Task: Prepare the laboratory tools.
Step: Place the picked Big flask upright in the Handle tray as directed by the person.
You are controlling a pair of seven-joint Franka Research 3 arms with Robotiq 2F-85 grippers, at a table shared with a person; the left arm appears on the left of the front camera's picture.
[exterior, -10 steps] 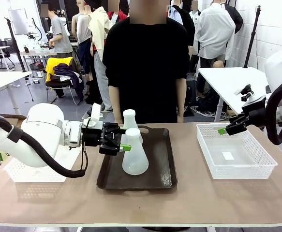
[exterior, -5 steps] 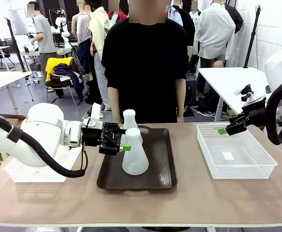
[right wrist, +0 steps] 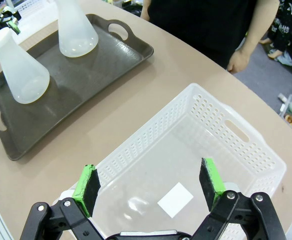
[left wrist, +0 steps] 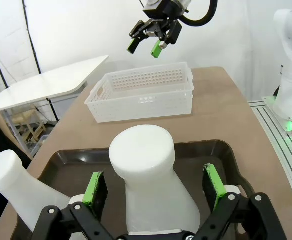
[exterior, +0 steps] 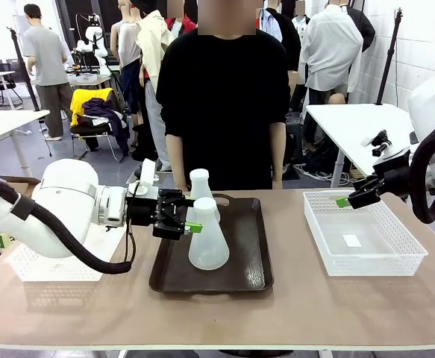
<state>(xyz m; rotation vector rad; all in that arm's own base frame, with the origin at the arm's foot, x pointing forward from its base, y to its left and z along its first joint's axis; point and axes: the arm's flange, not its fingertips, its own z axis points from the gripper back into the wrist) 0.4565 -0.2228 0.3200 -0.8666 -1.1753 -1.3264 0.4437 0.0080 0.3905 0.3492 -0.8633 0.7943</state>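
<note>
We see the two translucent frosted-white plastic conical flasks standing upright on the dark brown rectangular tray [exterior: 243, 253]: the nearer flask [exterior: 207, 237] toward the tray's left-middle, the farther flask [exterior: 201, 191] close to the tray's far left rim. To the right of the flasks the tray floor is bare up to its raised edge, and a strip of bare tan table [exterior: 288, 246] separates the tray from the white lattice basket [exterior: 362, 242] on the right. Another white basket [exterior: 42, 262] sits at the table's left edge under the left arm. That arm reaches in level from the left, and the left gripper [exterior: 189, 218] has its jaws apart on either side of the nearer flask's neck; in the left wrist view we see a gap between each green pad [left wrist: 96, 188] and the neck. The right gripper [exterior: 349, 198] hangs above the right basket, jaws spread wide and holding nothing. A person's hand [right wrist: 237, 62] hangs at the far table edge.
</note>
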